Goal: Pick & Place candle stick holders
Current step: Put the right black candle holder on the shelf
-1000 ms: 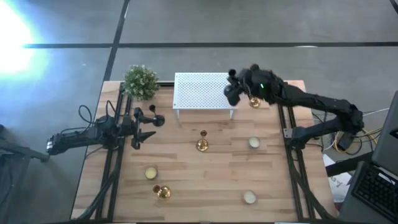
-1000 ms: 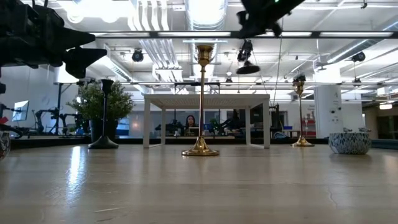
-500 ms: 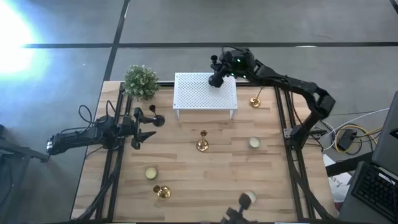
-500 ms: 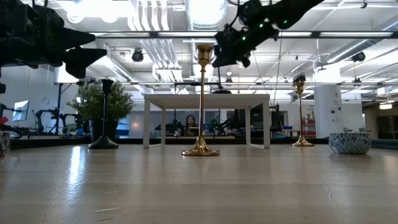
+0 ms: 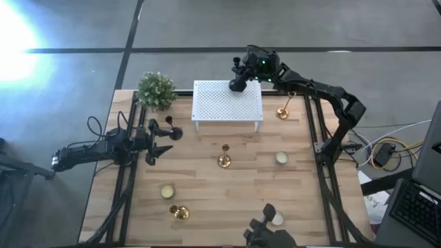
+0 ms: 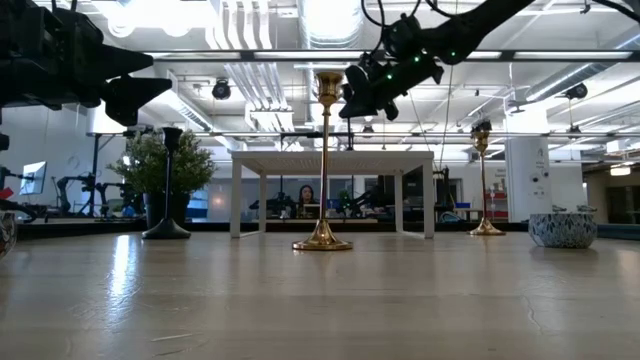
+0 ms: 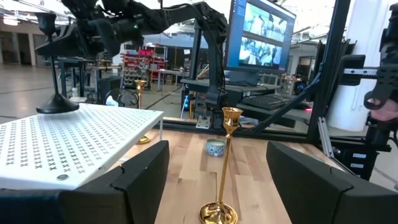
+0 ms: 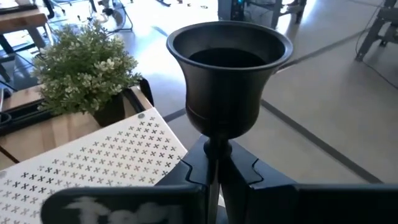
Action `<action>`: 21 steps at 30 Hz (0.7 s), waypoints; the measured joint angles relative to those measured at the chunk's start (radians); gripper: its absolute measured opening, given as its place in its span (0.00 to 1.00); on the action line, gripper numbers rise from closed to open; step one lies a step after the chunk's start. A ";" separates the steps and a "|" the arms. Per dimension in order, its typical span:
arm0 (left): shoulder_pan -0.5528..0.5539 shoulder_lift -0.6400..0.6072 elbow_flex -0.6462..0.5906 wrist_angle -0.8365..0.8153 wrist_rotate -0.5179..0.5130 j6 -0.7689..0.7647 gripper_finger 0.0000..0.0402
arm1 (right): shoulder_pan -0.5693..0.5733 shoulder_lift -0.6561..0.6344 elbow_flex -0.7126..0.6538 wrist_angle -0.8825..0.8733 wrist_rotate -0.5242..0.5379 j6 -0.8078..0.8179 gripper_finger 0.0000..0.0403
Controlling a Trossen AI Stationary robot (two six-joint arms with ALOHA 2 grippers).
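Black candle stick holder [image 8: 229,87] | matte, flared cup, slim stem | right fingers [image 8: 186,171] clenched on stem | left fingers [image 7: 144,168] released

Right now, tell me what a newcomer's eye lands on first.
The right gripper holds a black candle stick holder by its stem, over the white rack's far edge. A tall gold candle stick holder stands mid-table; the left gripper waits open at the left.

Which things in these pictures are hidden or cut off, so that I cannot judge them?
- Right wrist view: lower stem and base of the black candle stick holder, hidden behind the right gripper.
- High view: dark shape at the bottom edge, cut off and unidentifiable.
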 joint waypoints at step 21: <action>0.000 0.000 0.000 0.000 0.000 0.000 0.69 | -0.003 -0.007 -0.118 0.162 -0.007 -0.010 0.03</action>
